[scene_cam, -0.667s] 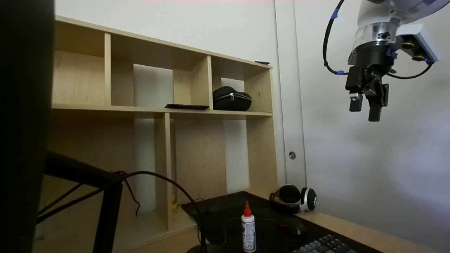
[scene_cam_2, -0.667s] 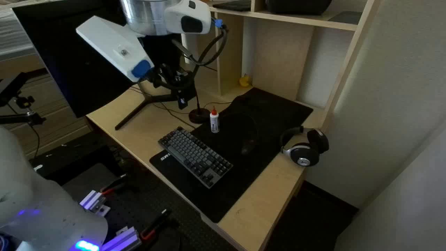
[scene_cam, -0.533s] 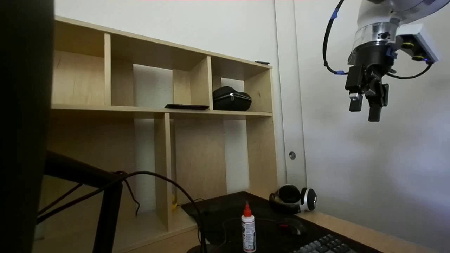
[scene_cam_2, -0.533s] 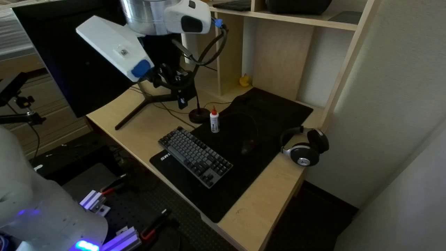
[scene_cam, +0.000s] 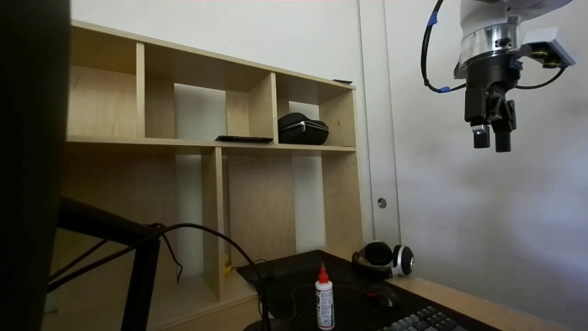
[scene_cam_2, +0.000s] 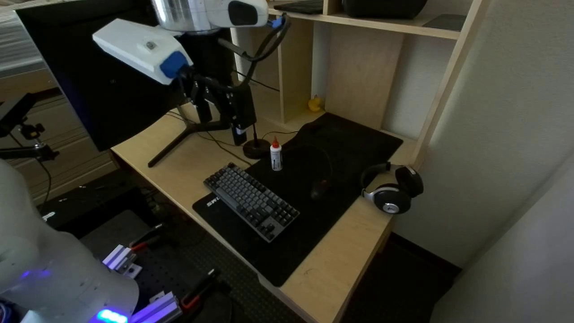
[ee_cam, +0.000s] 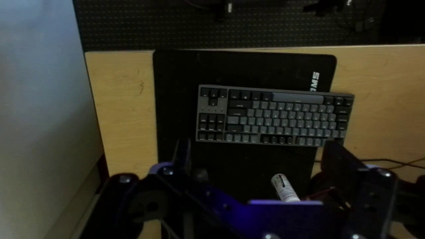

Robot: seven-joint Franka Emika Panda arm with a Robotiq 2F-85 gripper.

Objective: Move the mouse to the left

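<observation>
Spread wide, the gripper (scene_cam: 492, 144) hangs well above the keyboard (scene_cam_2: 251, 202), near which lies, dimly seen, apparently the mouse (scene_cam_2: 319, 189)

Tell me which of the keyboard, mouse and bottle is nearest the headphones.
The mouse, dark on the mat: it lies between the keyboard and the headphones, while the red-capped bottle stands farther away.

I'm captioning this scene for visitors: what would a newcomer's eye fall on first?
Probably the white bottle with its red tip, standing upright on the dark mat near the keyboard. Next, the open gripper, hanging high against the pale wall in an exterior view, and the headphones near one edge of the desk. The dark mouse, lying on the same mat, is easily missed.
</observation>
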